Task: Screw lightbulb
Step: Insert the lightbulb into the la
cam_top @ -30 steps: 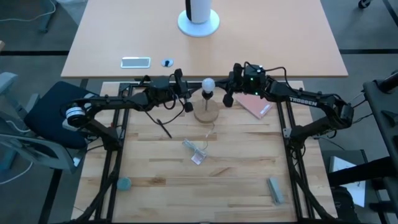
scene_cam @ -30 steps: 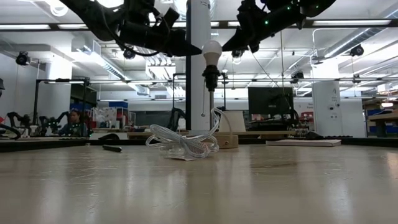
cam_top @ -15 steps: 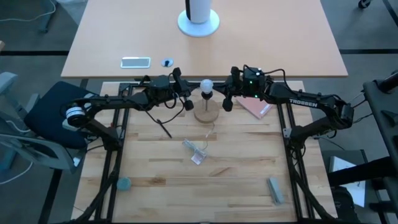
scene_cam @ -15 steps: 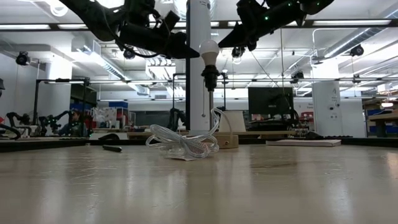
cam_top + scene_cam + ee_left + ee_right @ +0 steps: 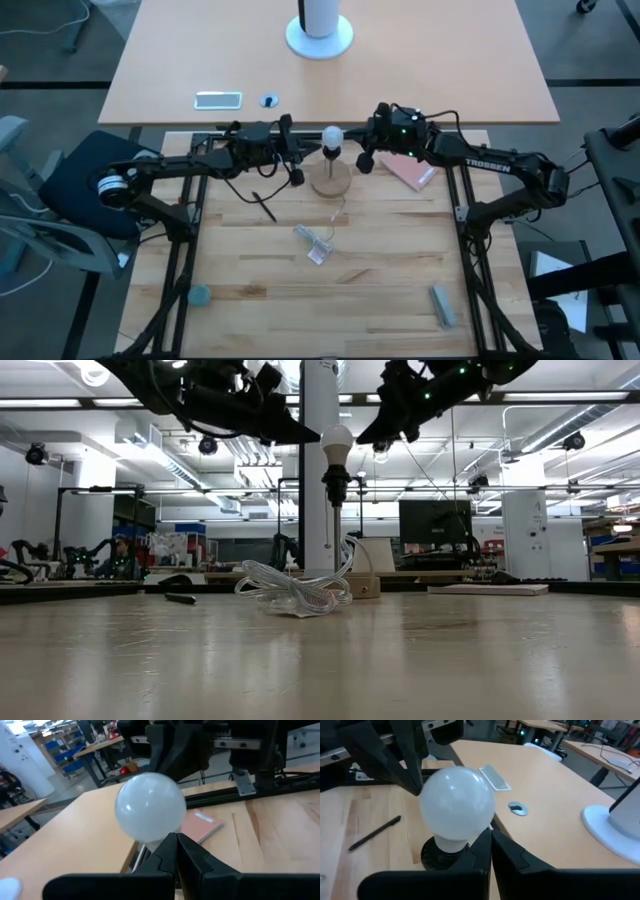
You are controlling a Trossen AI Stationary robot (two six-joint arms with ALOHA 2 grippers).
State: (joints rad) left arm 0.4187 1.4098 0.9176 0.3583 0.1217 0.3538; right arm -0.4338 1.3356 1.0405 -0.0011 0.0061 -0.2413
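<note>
Lightbulb (image 5: 333, 134) seated upright in the black socket (image 5: 335, 484) on top of a thin stem, above a round wooden base (image 5: 332, 180), near the far middle of the wooden surface (image 5: 380, 270). Left pincer (image 5: 296, 172) just beside the bulb on its left, clenched, fingers pressed together with nothing between them, tips close to the bulb's lower side in the left wrist view (image 5: 175, 851) but apart from the glass as far as can be told. Right pincer (image 5: 364, 161) just beside the bulb on its right, likewise clenched and grasping nothing, closed fingertips near the socket below the bulb (image 5: 457, 810) in the right wrist view. Both arms raised above the surface in the low view, one on each side of the bulb (image 5: 337, 442), neither holding it. White cord (image 5: 295, 588) coiled loosely in front of the wooden base, with a small clear packet (image 5: 314, 244) near it. Pink notebook (image 5: 408, 171) lying flat to the right of the base, under the right arm. Black pen (image 5: 264, 206) lying to the left of the base. Small teal object (image 5: 200, 295) near the front left corner and a grey block (image 5: 443, 305) near the front right.
</note>
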